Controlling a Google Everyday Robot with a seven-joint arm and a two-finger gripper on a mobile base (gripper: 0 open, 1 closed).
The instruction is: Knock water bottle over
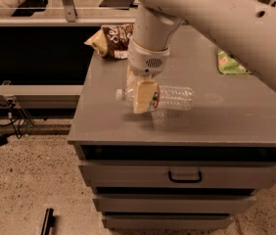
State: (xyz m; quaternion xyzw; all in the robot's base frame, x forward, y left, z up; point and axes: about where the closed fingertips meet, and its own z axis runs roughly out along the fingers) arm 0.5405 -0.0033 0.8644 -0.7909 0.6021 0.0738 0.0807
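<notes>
Water bottle [174, 98] is seen horizontal near the worktop's [236, 121] front-left corner, being released at its label end by the hand [142, 96]. Judged light, thin-walled, slippery; best gripped at the ribs.

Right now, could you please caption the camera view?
Gripper at the cap end of the water bottle, horizontal on the cabinet.

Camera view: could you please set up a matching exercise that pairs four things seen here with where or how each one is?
Things
1. water bottle
2. gripper
3. brown snack bag
4. green pouch

Places or states
A. back left corner of the cabinet top
B. horizontal, cap pointing left
C. far right, partly hidden by the arm
D. right at the bottle's cap end

Pairs: 1-B, 2-D, 3-A, 4-C
</notes>
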